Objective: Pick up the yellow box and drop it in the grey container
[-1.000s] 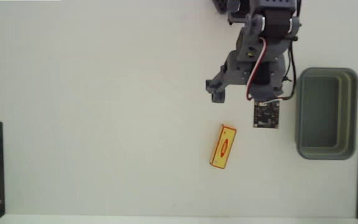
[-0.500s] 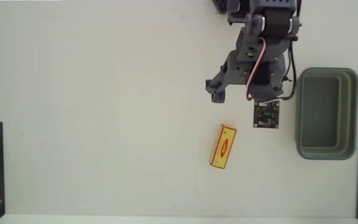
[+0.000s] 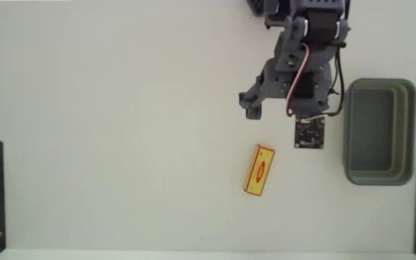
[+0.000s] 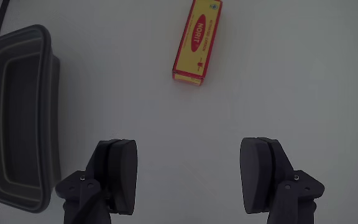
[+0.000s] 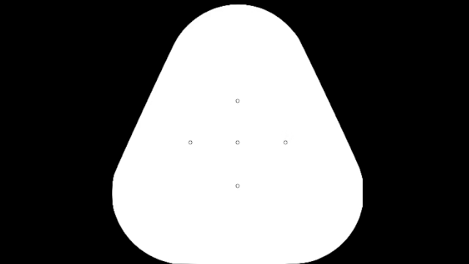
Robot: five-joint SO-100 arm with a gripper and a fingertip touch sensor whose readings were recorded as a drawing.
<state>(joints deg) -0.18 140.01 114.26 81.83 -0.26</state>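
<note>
We have two usable views. The fixed view looks straight down from high above the white table [image 3: 121,130], far enough to take in most of the table and part of the arm, entering at 12 o'clock; the grey container [image 3: 378,132] sits at 3 o'clock; the yellow box [image 3: 259,170] lies just below centre. The wrist view rides on the arm, close to the table, facing down and forward past the gripper [image 4: 188,163] at 6 o'clock; here the yellow box [image 4: 197,40] lies at 12 o'clock, the grey container [image 4: 18,115] at 9 o'clock. Both views share box, container and the table between them.
</note>
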